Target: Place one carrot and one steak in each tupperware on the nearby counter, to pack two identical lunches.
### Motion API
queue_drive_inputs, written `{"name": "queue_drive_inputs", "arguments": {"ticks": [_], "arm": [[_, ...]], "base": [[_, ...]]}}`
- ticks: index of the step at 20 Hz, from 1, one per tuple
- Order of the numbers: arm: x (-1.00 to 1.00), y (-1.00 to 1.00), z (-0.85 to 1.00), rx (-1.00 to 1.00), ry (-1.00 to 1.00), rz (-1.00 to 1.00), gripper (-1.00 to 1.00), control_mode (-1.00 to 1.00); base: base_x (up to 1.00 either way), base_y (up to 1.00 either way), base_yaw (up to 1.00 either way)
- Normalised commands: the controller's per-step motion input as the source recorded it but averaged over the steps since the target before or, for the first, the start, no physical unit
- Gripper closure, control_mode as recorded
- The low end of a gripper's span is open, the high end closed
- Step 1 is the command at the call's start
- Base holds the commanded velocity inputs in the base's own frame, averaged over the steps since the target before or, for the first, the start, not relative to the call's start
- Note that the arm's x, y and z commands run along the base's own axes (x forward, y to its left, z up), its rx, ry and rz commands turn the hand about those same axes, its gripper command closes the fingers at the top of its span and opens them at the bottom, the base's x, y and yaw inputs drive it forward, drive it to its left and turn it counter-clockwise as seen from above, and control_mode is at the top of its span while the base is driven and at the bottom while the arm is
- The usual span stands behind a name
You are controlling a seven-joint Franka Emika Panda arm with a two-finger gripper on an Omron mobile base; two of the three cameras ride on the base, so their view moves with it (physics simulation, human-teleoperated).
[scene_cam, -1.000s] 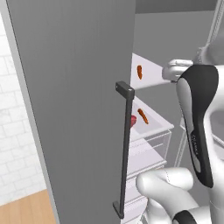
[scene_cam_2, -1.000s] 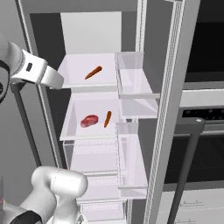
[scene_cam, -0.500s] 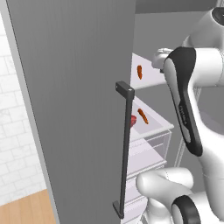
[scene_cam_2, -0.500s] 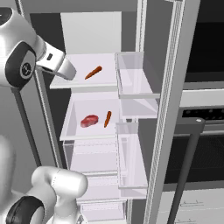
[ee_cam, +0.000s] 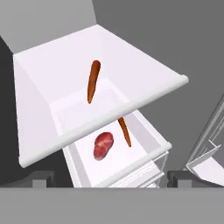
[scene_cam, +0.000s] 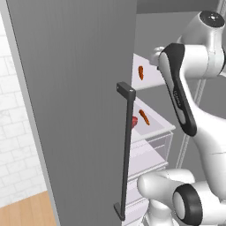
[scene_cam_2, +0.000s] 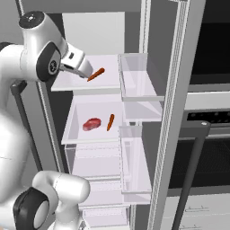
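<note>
The two-finger gripper hangs with its 2 dark fingertips wide apart and nothing between them, so no grasp has begun. In the right base view the gripper sits at the front edge of the upper white fridge shelf.

Just ahead of the fingers on that shelf lies 1 slim orange carrot, not touched, pointing towards the fingers; the same carrot lies just beside the gripper in the right base view.

Below and beyond, on the lower white fridge shelf, rest a round red raw steak and a second orange carrot close beside it.

By my judgement the packing has barely started: only 1 steak and 2 carrots are in sight, all in the fridge, none lifted. Everything is left to do, starting with the near carrot.
</note>
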Motion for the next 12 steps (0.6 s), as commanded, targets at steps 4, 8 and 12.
{"name": "queue_drive_inputs", "arguments": {"ticks": [4, 8, 12], "arm": [[0.47, 0.0, -0.44, 0.0, -0.07, 0.04, -1.0, -1.0], [0.48, 0.0, -0.21, 0.0, 0.06, 0.02, -1.0, -1.0], [0.59, 0.0, -0.04, 0.0, 0.14, 0.0, -1.0, -1.0]], "base": [[0.0, 0.0, 0.0], [0.0, 0.0, 0.0], [0.0, 0.0, 0.0]]}}
